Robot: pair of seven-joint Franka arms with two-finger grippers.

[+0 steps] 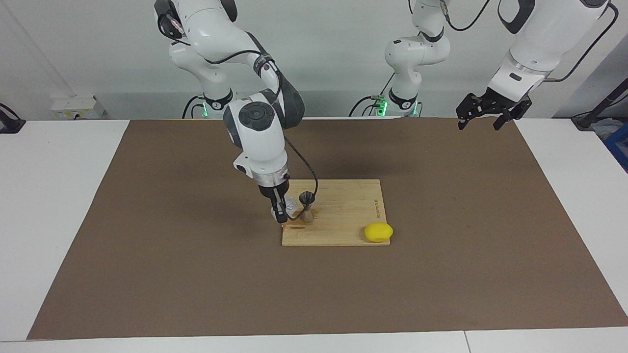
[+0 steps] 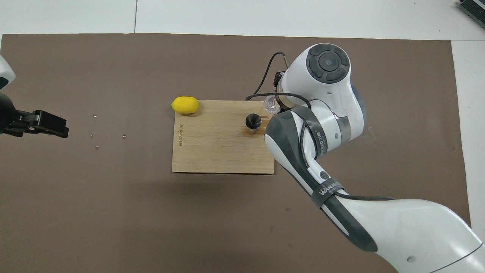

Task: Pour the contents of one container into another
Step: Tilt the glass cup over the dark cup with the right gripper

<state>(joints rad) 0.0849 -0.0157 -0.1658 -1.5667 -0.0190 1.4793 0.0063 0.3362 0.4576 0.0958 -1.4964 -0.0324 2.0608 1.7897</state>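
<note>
Both tools differed: right tool [image 1: 280, 212] clamped the glass tumbler [image 1: 290, 203] beside the jigger [image 1: 307, 208]; held up in the air. Left tool [image 1: 485, 113] waited, spread wide.

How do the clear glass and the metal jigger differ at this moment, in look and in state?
The glass tumbler is clear and ribbed; the jigger is grey metal, hourglass-shaped. The tumbler is gripped by the right gripper; the jigger stands free and upright on the cutting board. The tumbler is held above the board's edge toward the right arm's end; the jigger is farther in on the board. Both are small, side by side.
</note>
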